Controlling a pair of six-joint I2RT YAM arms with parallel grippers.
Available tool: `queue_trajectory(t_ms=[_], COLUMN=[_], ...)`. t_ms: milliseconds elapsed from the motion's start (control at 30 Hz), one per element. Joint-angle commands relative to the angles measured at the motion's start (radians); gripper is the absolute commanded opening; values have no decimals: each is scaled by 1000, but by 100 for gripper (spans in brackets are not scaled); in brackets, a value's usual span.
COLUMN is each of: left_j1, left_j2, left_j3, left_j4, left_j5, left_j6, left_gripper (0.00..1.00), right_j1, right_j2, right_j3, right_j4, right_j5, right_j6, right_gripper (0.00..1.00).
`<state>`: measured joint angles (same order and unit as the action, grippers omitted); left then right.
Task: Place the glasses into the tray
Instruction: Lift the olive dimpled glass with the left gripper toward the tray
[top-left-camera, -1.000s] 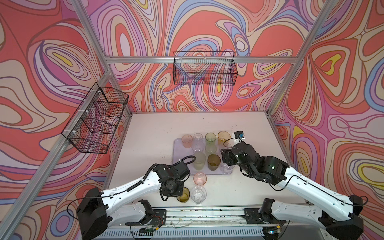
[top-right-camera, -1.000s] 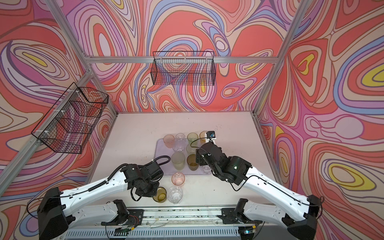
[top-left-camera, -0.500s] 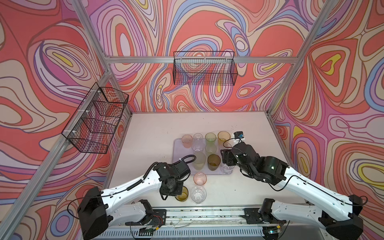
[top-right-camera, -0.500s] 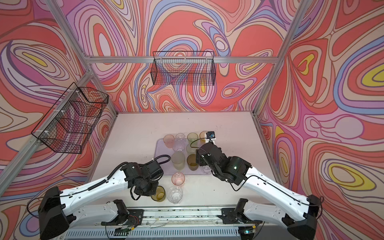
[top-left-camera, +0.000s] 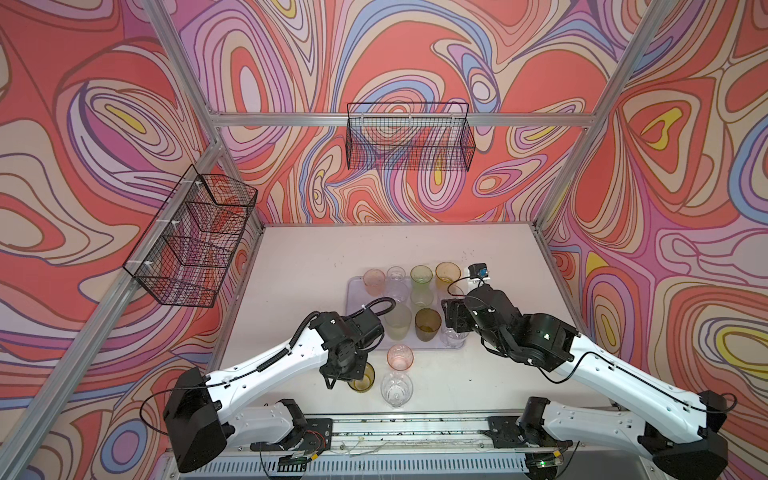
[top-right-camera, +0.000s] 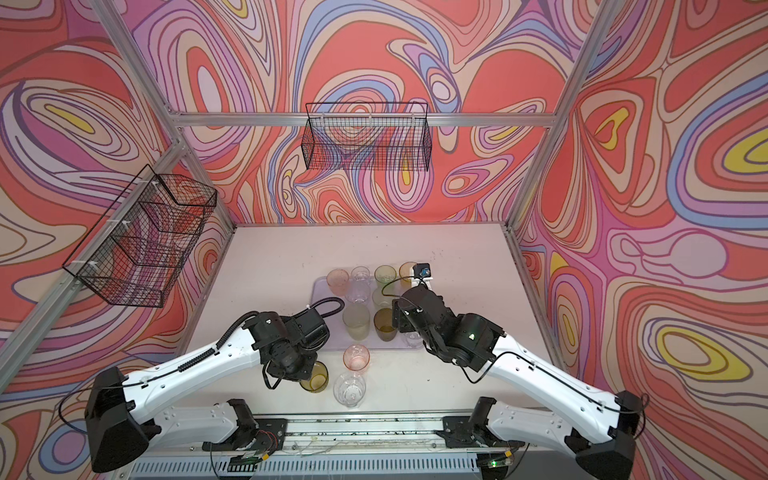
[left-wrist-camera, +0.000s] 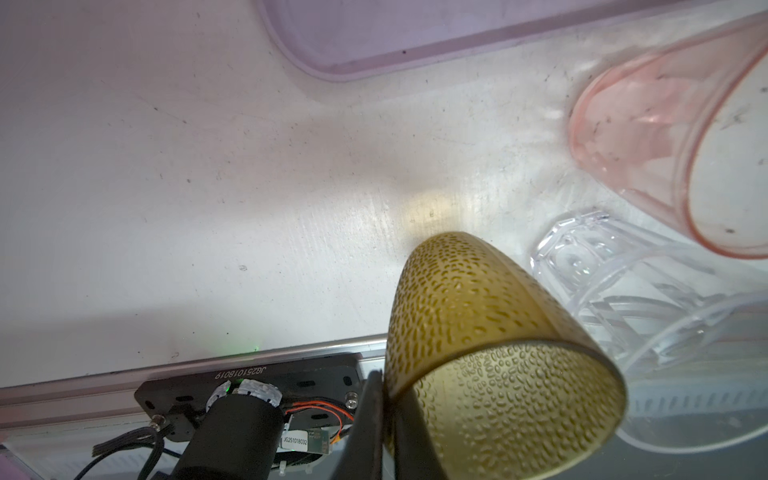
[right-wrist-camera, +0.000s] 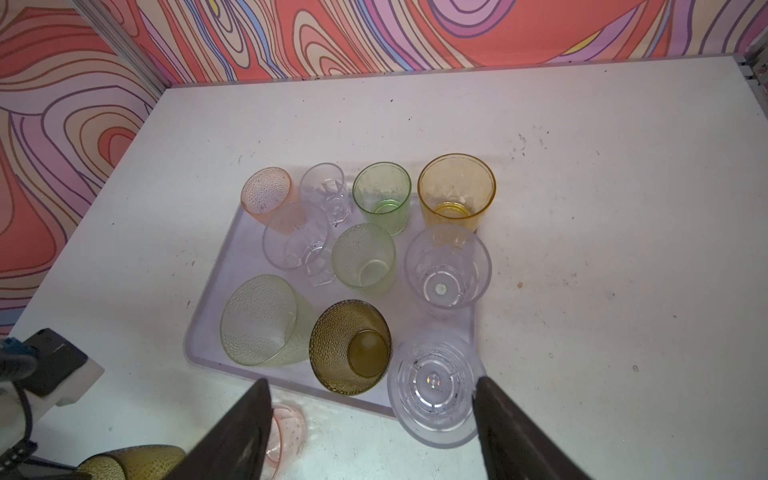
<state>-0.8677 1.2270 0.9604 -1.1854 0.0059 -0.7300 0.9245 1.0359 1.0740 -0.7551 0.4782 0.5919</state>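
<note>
Pinching the olive glass (left-wrist-camera: 469, 316) by its wall, left gripper (left-wrist-camera: 384, 399) likely prepares lifting it to the tray (right-wrist-camera: 218, 286) — right gripper (right-wrist-camera: 374, 432) hovers, jaws apart.

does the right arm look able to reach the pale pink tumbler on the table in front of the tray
Probably yes: the right gripper is open and empty over a near corner of the lavender tray, and the pale pink tumbler stands upright nearby.

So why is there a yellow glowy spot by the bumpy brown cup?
In the left wrist view, light seems to pass through the see-through brown cup and tint a patch of table yellow; pale streaks fan out by the pink cup too. In both top views it is too small to see.
</note>
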Motion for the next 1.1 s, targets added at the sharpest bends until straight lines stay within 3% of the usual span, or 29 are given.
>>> queue_trajectory(t_ms=[0, 1067], left_j1=[46, 381], left_j2=[7, 263], left_j3=[36, 391], left_j4=[-59, -72], left_j5=[-20, -13], left_j6=[54, 366], left_gripper=[0, 0], right_j1=[2, 4], right_j2=[-11, -6], right_j3=[4, 25], right_j4=[-16, -48], right_j5=[3, -28], right_j6=[-11, -14], right_gripper=[79, 78])
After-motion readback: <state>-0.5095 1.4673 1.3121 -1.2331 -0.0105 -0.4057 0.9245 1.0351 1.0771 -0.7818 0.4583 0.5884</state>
